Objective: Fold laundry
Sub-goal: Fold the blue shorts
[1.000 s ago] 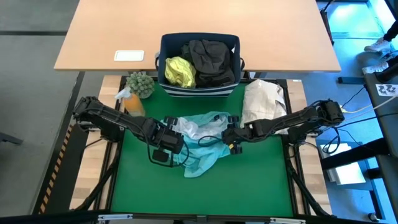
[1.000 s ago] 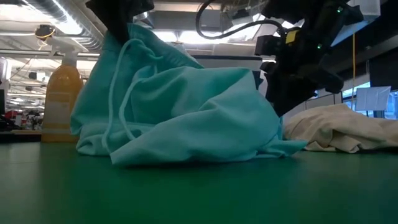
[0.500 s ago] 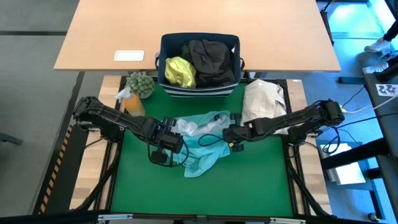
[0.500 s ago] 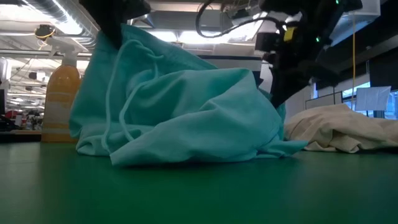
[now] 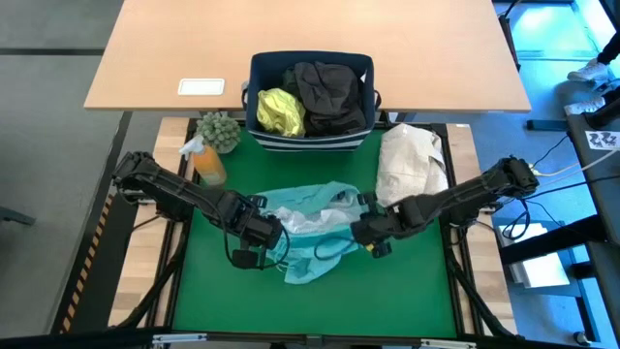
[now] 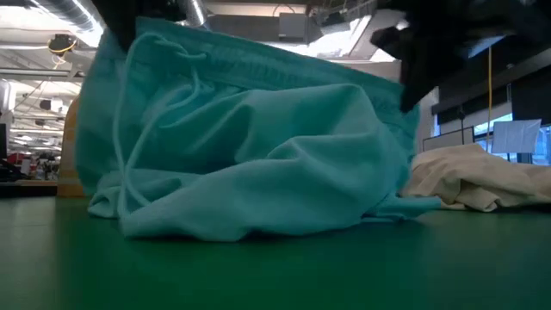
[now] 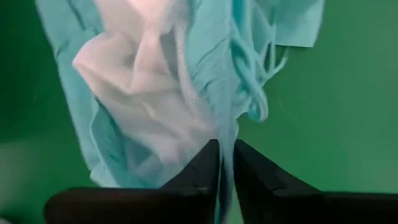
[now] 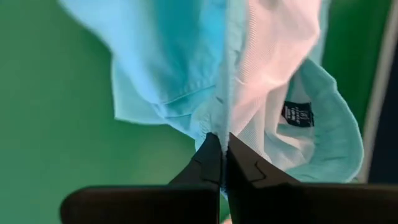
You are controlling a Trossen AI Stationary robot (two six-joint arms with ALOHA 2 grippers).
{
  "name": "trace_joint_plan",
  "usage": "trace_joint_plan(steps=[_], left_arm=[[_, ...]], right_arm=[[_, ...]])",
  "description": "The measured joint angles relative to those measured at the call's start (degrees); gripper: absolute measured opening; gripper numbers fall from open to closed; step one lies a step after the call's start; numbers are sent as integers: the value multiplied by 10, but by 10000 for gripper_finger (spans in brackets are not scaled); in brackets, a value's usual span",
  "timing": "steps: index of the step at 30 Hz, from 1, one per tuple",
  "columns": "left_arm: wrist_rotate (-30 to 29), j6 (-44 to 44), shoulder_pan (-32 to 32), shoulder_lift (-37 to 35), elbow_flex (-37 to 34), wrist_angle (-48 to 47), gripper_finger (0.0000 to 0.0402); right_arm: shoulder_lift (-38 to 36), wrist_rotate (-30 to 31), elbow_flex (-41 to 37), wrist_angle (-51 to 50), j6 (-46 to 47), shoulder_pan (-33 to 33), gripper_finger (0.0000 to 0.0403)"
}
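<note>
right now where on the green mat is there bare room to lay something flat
Bare: the near strip of the green mat, below the turquoise garment and both tools. Crowded: the middle, where the left tool and right tool pinch it, and the far edge by the bin and cream bundle.

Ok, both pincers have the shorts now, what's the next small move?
Probably draw both apart to stretch the waistband: the left pincer and right pincer each pinch the turquoise cloth shorts, which hang bunched above the green mat.
</note>
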Motion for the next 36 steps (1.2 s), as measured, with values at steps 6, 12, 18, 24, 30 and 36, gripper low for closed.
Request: trace_joint_plan(steps=[6,12,18,24,30,36], left_arm=[[-22,-17,-4,0,0,-15,95],[-99,-31,21,0,-1,-34,126],[-63,-28,83,0,-31,19,139],[-3,-29,131,0,-73,64,140],[36,-44,156,0,-118,99,140],[78,-50,160,0,-138,114,140]], right_arm=[[0,-4,-25,3,39,43,2],[0,-5,-48,19,62,54,1],[0,-6,-53,26,63,52,1],[0,-9,-53,31,62,52,1],[0,-9,-53,32,59,52,1],[0,-9,-53,32,59,52,1]])
